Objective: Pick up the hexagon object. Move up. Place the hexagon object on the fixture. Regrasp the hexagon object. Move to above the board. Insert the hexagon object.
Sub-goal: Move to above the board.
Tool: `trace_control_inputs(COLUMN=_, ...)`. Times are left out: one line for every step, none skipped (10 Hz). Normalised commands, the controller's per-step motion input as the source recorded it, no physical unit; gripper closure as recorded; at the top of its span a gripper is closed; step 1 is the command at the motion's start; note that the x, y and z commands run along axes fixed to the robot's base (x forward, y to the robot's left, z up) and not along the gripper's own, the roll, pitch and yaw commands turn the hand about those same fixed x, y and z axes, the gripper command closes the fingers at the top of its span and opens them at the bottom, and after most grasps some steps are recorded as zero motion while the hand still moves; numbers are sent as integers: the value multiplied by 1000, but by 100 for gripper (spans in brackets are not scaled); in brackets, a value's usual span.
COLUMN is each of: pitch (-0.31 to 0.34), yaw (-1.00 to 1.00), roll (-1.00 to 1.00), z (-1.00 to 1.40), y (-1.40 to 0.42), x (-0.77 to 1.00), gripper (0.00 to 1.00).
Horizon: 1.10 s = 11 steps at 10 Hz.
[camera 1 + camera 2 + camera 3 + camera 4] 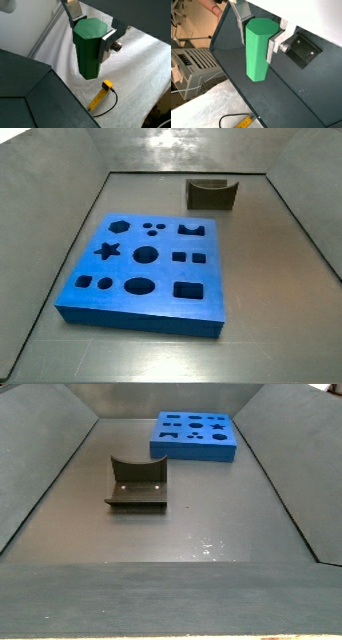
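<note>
gripper (89, 34) clamps the hexagon (88, 47) by its top, high outside the bin, leaving fixture (138, 483) and board (150, 268) clear below.

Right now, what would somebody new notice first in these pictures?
Probably the bright green hexagon object, clamped between the gripper fingers in both wrist views, outside the dark box. Next, the big blue board with shaped holes on the box floor, and the dark fixture standing apart from it.

Nothing readable anywhere really: the yellow cabled sensor (101, 95) lying below the gripper (91, 27) has marks, but they're way too blurry to make out
</note>
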Motion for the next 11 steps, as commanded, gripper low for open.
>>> trace_control_inputs(pitch=-100, yaw=-141, roll=-1000, z=-322, y=-1000, x=-560, gripper=100)
trace_control_inputs(pitch=-110, yaw=-139, roll=-1000, z=-317, y=-1000, x=-567, gripper=100)
trace_control_inputs(pitch=-120, yaw=-144, roll=-1000, z=-323, y=-1000, x=-587, gripper=100)
trace_control_inputs(pitch=-138, yaw=-146, roll=-1000, z=-337, y=-1000, x=-643, gripper=100)
trace_control_inputs(pitch=-151, yaw=-148, roll=-1000, z=-334, y=-1000, x=-667, gripper=100)
trace_control_inputs(pitch=-170, yaw=-151, roll=-1000, z=-343, y=-1000, x=-710, gripper=100)
trace_control_inputs(pitch=-183, yaw=-149, roll=-1000, z=-353, y=-1000, x=-773, gripper=100)
trace_control_inputs(pitch=-203, yaw=-147, roll=-1000, z=-359, y=-1000, x=-843, gripper=100)
trace_control_inputs(pitch=-221, yaw=-144, roll=-1000, z=-340, y=-905, x=-857, gripper=100)
trace_control_inputs(pitch=-247, yaw=-139, roll=-1000, z=-197, y=-491, x=-599, gripper=100)
trace_control_inputs(pitch=-265, yaw=-141, roll=-1000, z=-96, y=-211, x=-411, gripper=100)
